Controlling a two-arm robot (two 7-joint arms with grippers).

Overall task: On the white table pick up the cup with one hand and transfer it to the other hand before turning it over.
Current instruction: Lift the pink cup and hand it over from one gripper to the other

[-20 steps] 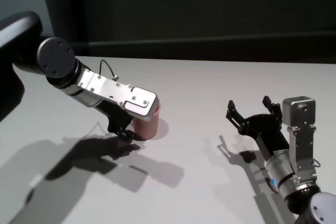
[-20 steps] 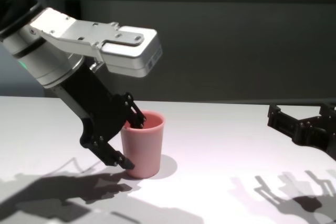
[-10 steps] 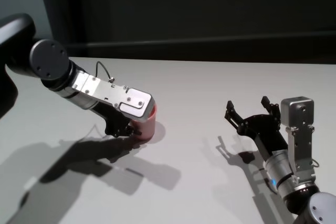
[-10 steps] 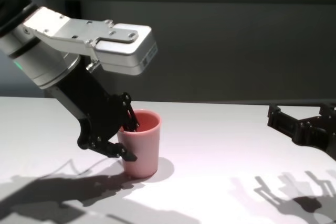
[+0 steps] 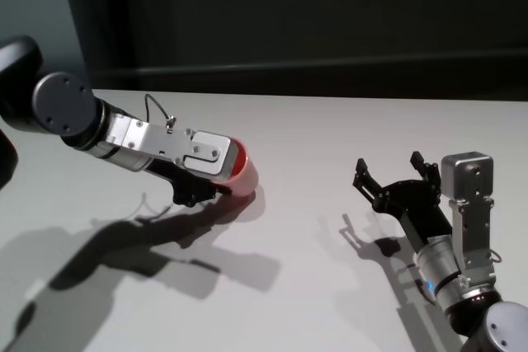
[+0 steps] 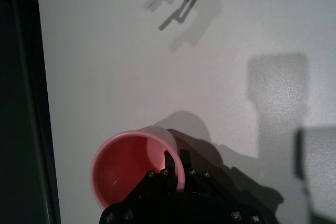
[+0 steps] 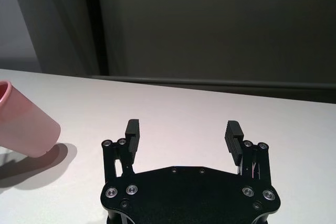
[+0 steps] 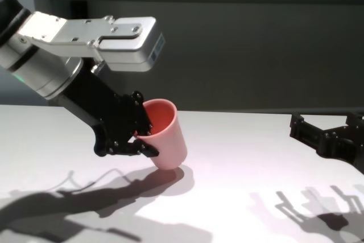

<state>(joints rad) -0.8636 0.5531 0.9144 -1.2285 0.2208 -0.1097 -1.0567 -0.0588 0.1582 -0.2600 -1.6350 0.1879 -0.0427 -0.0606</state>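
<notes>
Already tilted, the cup hangs just above the white desk, on the robot's left side, its base low over its own shadow. Its long axis leans: the open mouth points up and toward the left arm, the narrow base down and toward the desk's middle. The left tool is clamped on the rim, one finger inside the mouth and another against the outer wall, as the left wrist view shows.

The grip is my main worry. It pinches only a thin strip of smooth plastic near the rim, so the cup could pivot or slip out as it is carried across, and its tapered wall gives the fingers little to bear against. A further lean might also knock the base on the desk and twist it loose.

Well apart on the right, the right tool hovers low over the desk with its fingers spread wide, holding nothing. From the right wrist view the cup sits off to one side, outside the gap between those fingers.
</notes>
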